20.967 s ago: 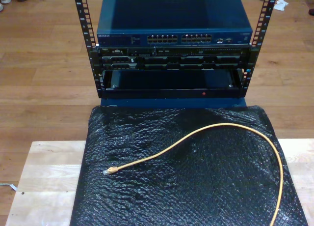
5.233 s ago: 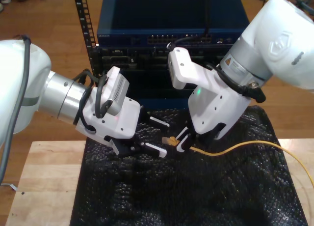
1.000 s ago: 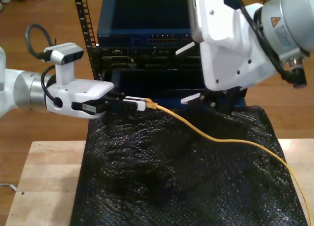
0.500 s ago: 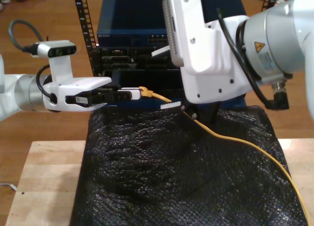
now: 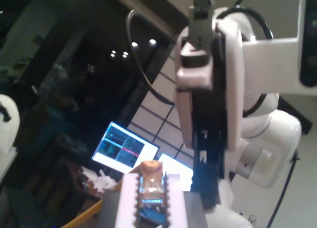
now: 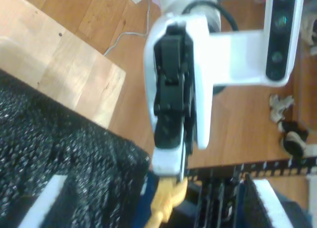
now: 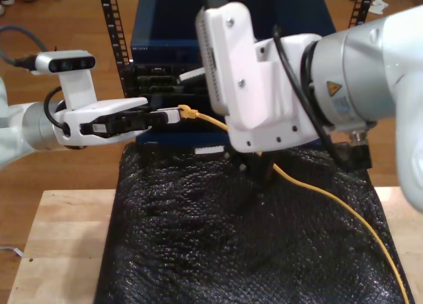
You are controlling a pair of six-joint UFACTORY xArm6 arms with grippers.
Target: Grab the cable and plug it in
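Note:
The yellow-orange cable [image 7: 310,185] runs up from the mat at the exterior view's lower right to its plug [image 7: 188,111], held in the air in front of the rack. My first gripper [image 7: 176,114] reaches in from the exterior view's left and is shut on the plug. In the first wrist view the clear plug [image 5: 151,188] sits between the white fingers [image 5: 128,200]. My second gripper [image 7: 198,112] is open, its jaws spread on either side of the plug without touching it. In the second wrist view the first gripper [image 6: 171,166] holds the orange cable [image 6: 166,200].
A blue network switch [image 7: 165,26] tops the black rack [image 7: 112,26] behind the grippers; the second arm's body [image 7: 297,86] hides most of its ports. A black bubble-wrap mat [image 7: 218,244] covers the wooden table [image 7: 59,244]. Wood floor surrounds the rack.
My first gripper has lifted the plug slightly higher toward the rack. The second arm has shifted to the exterior view's left, bringing its open jaws around the plug.

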